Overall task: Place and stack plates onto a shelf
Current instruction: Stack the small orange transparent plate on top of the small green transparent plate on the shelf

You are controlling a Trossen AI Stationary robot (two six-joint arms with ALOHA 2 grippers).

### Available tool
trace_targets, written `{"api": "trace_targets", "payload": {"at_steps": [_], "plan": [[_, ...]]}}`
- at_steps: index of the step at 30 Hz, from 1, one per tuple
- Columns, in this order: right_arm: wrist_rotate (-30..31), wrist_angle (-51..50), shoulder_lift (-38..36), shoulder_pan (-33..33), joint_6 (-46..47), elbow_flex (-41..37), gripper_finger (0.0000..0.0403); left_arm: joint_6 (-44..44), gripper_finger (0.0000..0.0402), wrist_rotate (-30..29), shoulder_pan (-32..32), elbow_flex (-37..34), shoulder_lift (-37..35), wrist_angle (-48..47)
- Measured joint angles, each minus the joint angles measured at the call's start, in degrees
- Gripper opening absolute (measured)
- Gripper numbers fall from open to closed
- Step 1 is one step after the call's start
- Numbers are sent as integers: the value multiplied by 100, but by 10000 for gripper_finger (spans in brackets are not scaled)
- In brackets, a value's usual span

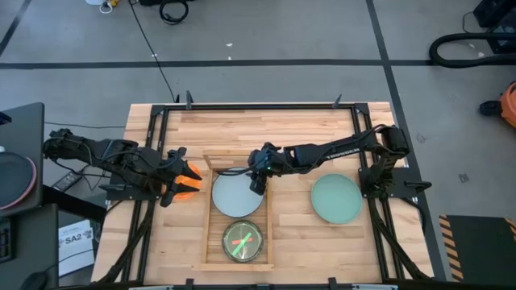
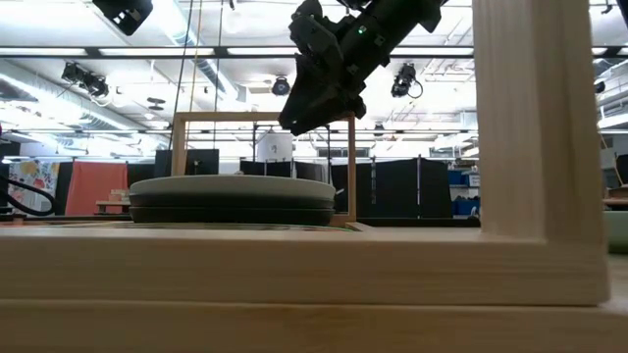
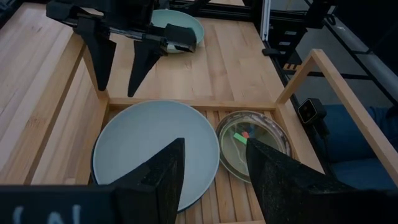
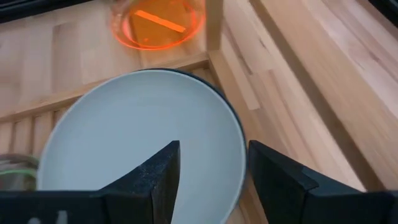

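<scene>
High view: my right claw (image 1: 256,187), part open and empty, hangs at frame centre over the pale plate (image 1: 237,196) stacked in the shelf (image 1: 269,234); my left claw (image 1: 168,187), open and empty, waits by the orange plate (image 1: 189,180).

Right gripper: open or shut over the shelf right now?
Open. The right gripper hovers above the pale plate on the shelf, fingers apart with nothing between them.

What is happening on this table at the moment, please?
A two-armed robot is putting plates onto a wooden shelf. The right hand hangs open and empty just above the pale plate, which tops a stack of large plates on the shelf. A stack of small translucent plates, green on top, sits beside it. The left hand is open next to the orange plate, outside the shelf. A mint plate waits on the table.
</scene>
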Motion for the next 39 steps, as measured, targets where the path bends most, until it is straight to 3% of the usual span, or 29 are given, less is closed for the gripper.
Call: {"api": "trace_targets", "payload": {"at_steps": [15,28,39], "plan": [[-641,-727,-609,24,-94,0,195,-406,176,-21,924,0,-2,-211],[-646,-1080,-1306,272,-566,0,195,-20,176,-21,2671,0,-2,-1303],[-646,-1191,-1315,479,-568,-2,195,744,176,78,4203,0,50,-2160]]}}
